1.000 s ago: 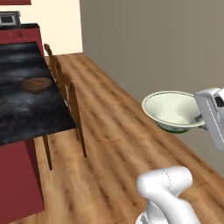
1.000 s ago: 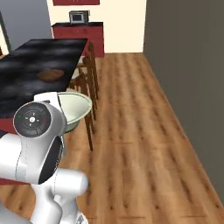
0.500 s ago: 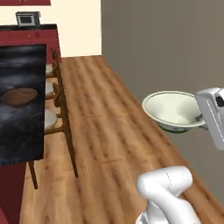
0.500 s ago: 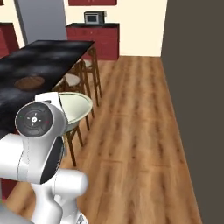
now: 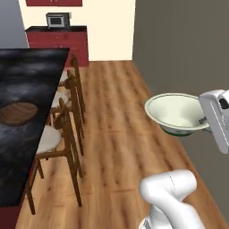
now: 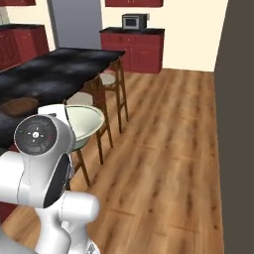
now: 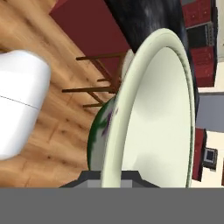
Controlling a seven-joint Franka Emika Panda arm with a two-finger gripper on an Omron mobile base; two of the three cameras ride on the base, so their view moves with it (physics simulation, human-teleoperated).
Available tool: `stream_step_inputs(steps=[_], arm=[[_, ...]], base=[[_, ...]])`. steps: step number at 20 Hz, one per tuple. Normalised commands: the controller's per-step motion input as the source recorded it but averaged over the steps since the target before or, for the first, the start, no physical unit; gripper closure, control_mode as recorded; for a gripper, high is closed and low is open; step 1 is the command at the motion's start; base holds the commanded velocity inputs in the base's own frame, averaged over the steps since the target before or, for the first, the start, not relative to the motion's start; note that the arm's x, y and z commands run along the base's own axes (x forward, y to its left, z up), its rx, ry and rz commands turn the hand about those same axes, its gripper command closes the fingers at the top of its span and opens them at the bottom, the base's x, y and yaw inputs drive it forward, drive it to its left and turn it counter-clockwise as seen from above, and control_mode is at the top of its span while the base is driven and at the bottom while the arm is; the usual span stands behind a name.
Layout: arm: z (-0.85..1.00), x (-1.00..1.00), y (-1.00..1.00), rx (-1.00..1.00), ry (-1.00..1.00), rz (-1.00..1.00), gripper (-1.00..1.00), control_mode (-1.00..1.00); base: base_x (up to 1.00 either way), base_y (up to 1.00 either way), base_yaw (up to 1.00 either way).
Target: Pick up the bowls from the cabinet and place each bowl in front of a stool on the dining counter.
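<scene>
Dining counter [image 5: 31, 85]: glossy black top, grey marbled clouding; sides dark red. On it, wood bowl [image 5: 17, 113]: dark brown, wood-grain streaks. Beside the dining counter, stools [image 5: 60, 134]: brown backrests and legs, cream seats. Ceramic bowl [image 5: 175, 112]: cream-white inside, green pattern outside with purple flecks [image 7: 99, 131]. Beyond the dining counter, drawers [image 6: 141, 52]: dark red, black-topped. Floor [image 5: 116, 134]: warm brown planks. Walls: cream, grey.

Home kitchen — island counter [image 5: 27, 80], stools [image 5: 60, 134], microwave [image 6: 133, 21]
</scene>
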Motion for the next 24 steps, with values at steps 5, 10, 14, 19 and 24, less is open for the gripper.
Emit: stream_step_inputs(steps=[5,10,14,19,24], arm=[[0.0,0.0,0.0,0.0,0.0,0.0,1.0,1.0],[0.0,0.0,0.0,0.0,0.0,0.0,1.0,1.0],[0.0,0.0,0.0,0.0,0.0,0.0,1.0,1.0],[0.0,0.0,0.0,0.0,0.0,0.0,1.0,1.0],[0.0,0.0,0.0,0.0,0.0,0.0,1.0,1.0]], base=[[0.97,-0.95,0.36],[1.0,-0.74,0.5],[1.0,-0.54,0.61],[0.92,-0.74,0.57],[0.7,-0.88,0.54]])
